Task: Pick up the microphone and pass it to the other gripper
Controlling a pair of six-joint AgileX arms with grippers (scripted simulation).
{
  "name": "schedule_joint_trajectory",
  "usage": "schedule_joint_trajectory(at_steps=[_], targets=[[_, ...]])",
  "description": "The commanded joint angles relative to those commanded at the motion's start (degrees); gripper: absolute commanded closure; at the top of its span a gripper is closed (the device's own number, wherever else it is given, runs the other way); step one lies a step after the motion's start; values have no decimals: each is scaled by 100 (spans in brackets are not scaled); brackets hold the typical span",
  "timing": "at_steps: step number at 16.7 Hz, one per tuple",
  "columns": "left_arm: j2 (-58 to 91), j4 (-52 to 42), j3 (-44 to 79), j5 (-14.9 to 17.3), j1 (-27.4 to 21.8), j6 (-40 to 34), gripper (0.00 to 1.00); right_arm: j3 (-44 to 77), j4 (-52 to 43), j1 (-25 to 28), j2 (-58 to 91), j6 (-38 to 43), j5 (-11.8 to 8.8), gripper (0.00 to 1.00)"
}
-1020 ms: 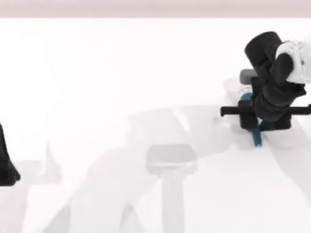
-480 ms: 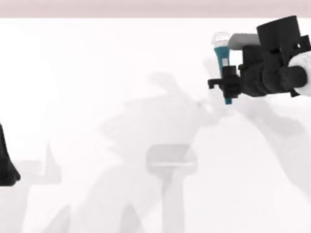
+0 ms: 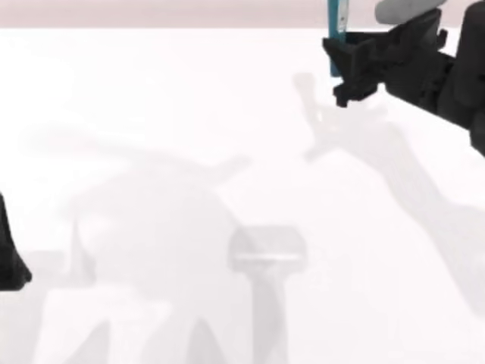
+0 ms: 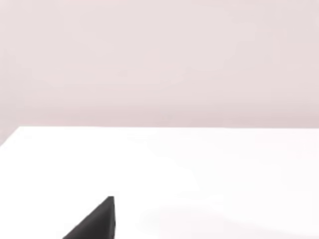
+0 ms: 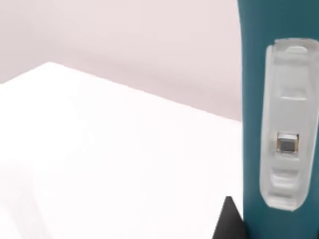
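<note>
The microphone (image 3: 334, 34) hangs high at the table's far right, and the top view shows only its teal handle; the mesh head is cut off by the frame edge. My right gripper (image 3: 342, 62) is shut on the handle from the right side. In the right wrist view the teal handle (image 5: 259, 99) stands close up with its white switch strip (image 5: 289, 124), and one black fingertip (image 5: 228, 221) lies against it. My left gripper (image 3: 10, 262), the other gripper, stays parked at the left edge, open, with one fingertip (image 4: 99, 223) showing in its wrist view.
A light grey block (image 3: 405, 9) sits on top of the right wrist. Soft grey shadows of the arms lie across the white table (image 3: 151, 114), with a darker grey patch (image 3: 267, 250) near the front middle. The pale pink wall (image 4: 159, 59) runs behind the far edge.
The right gripper has lifted the microphone off the table and carried it up and towards the far edge. The handle now stands upright. The left arm has not moved.
</note>
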Motion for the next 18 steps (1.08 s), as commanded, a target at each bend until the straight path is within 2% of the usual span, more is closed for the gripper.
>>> schedule_joint_trajectory(at_steps=[4,11,12,14,18], targets=[[0,0,0,0,0,0,0,-276,902,-19,-409,-264,-359,100],[0,0,0,0,0,0,0,-283,992,24,-438,-277,-374,100],[0,0,0,0,0,0,0,-320,1049,98,-448,-271,-306,100],[0,0,0,0,0,0,0,-467,1270,382,-491,-246,-22,100],[0,0,0,0,0,0,0,-926,1893,1221,-644,-176,801,100]])
